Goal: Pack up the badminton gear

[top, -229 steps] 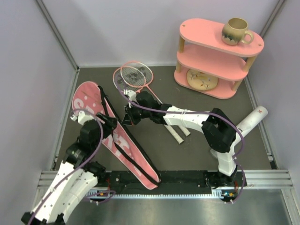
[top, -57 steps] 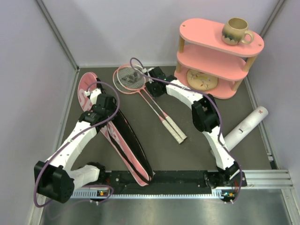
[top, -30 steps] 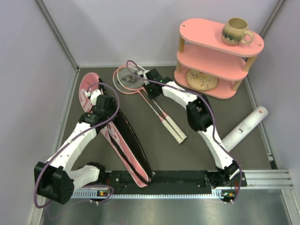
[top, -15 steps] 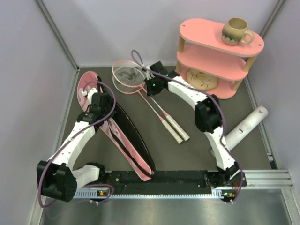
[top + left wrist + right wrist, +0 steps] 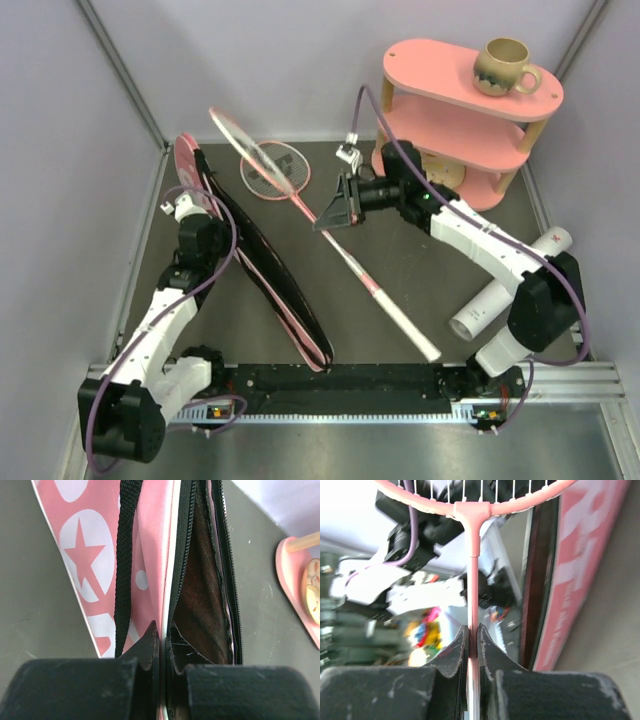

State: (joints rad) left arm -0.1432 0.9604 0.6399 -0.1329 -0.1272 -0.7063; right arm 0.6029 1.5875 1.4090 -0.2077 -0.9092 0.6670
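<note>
Two pink-framed rackets, one bag, one tube. Beyond the gear, one shelf and one mug.

Lifted racket [image 5: 385, 300]: thin shaft pinched just under the head by the right gripper [image 5: 472, 630], fingers pressed together on it. Tilted across mid-table, head high toward the far left, white handle low toward the near rail [image 5: 560, 378]. Handle tip possibly touching the mat [image 5: 420, 250], hard to tell from above.

Second racket [image 5: 270, 172]: flat on the mat at the far side, head just behind the lifted one's shaft.

Bag [image 5: 258, 268]: pink with white print and black strap, stood on its long edge along the left side. Zipper open, dark lining showing. Fabric edge beside the zipper nipped by the left gripper [image 5: 162, 640], fingers closed on it.

Tube [image 5: 515, 280]: white, lying slantwise at the right, partly behind the right arm, far end close to the right wall.

Shelf [image 5: 450, 125]: pink, in the far right corner, with the beige mug [image 5: 503, 66] upright on the top tier.

Dark grey mat, pale lilac walls [image 5: 80, 200] on three sides. Open floor between bag and lifted racket, and between racket handle and tube. Bag's far end near the foot of the left wall.
</note>
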